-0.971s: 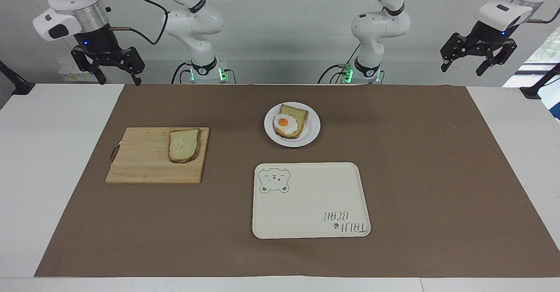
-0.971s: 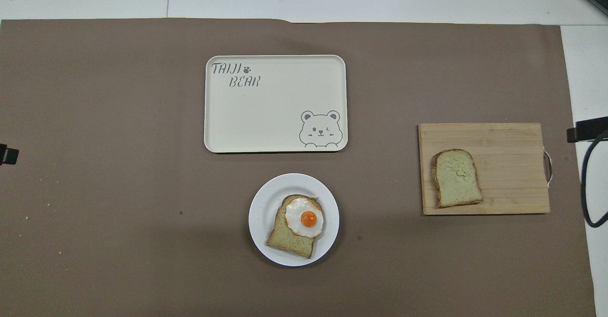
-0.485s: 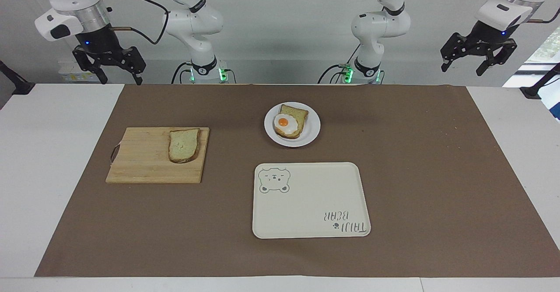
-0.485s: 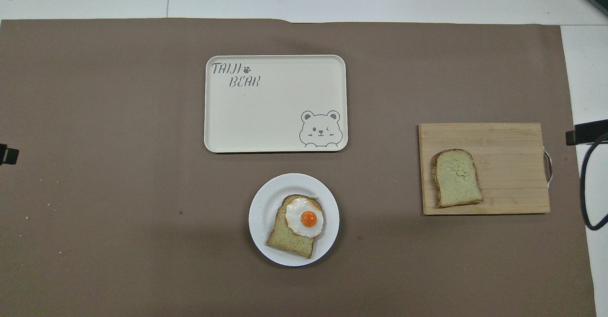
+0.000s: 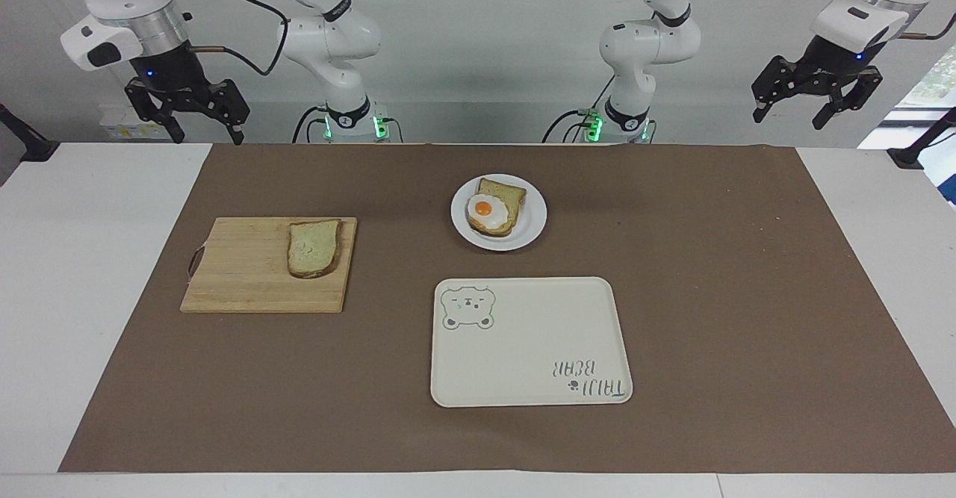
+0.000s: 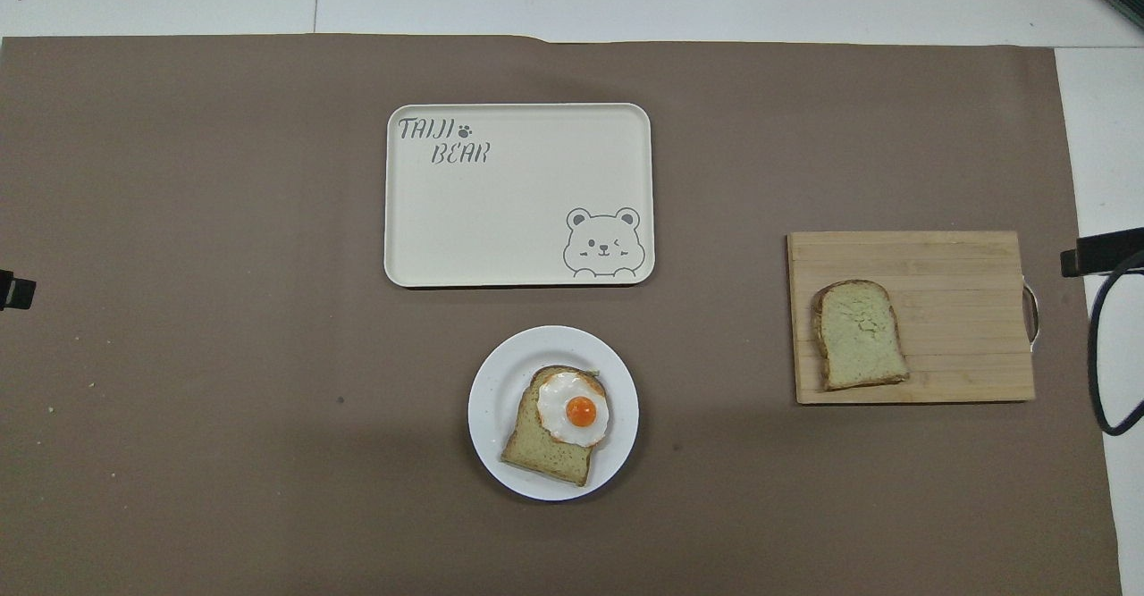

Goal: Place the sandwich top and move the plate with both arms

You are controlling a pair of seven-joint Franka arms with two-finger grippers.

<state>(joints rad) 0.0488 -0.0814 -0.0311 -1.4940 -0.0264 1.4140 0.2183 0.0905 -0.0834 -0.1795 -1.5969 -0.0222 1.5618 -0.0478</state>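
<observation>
The sandwich top (image 5: 314, 247), a plain pale slice, lies on a wooden cutting board (image 5: 239, 274) toward the right arm's end; it also shows in the overhead view (image 6: 860, 334). The small white plate (image 5: 532, 223) sits mid-table near the robots and bears a bread slice with a fried egg (image 5: 493, 210). My right gripper (image 5: 207, 138) hangs open and empty, high over the table edge beside the board. My left gripper (image 5: 792, 119) hangs open and empty, high over the left arm's end. Only their tips show in the overhead view, the right gripper (image 6: 1099, 252) and the left gripper (image 6: 13, 290).
A cream rectangular tray with a bear drawing (image 5: 530, 341) lies just farther from the robots than the plate. A brown mat (image 5: 709, 296) covers most of the white table. The board (image 6: 956, 310) has a handle loop at its outer end.
My right gripper has drifted slightly toward the cutting board. The left gripper, the bread, the plate and the tray have not moved.
</observation>
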